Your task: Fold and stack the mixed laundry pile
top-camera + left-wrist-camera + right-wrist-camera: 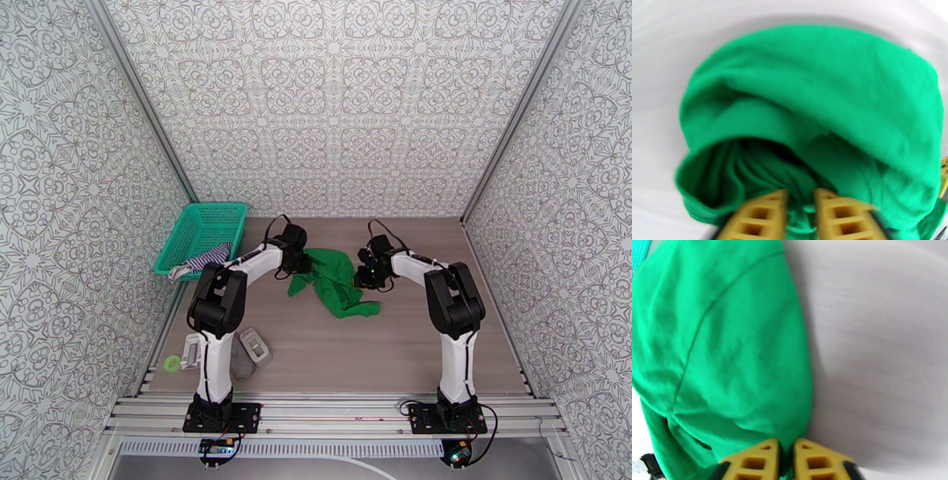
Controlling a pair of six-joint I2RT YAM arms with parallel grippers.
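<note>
1. The green shirt (pixel 336 286) lies crumpled on the surface (pixel 411 347), just below the centre of the top view, spread between the two claws
2. The left claw (pixel 302 267) meets the shirt's left edge. In the left wrist view, the left claw (pixel 800 194) sits at bottom centre. Its yellow fingers (pixel 762 215) are drawn in on a fold of the green shirt (pixel 821 98), which bulges up above them across most of the frame
3. The right claw (pixel 365 273) meets the shirt's right edge. In the right wrist view, the right claw (pixel 787 445) is at bottom centre, pinched tight on the edge of the green shirt (pixel 723 350), which spreads up and to the left
4. The striped top (pixel 207 258) lies at the near end of the teal basket (pixel 217 206) at centre left, partly spilling over its rim, well apart from both claws
5. Grey objects (pixel 251 347) lie at the lower left of the surface, just beside the left arm
</note>
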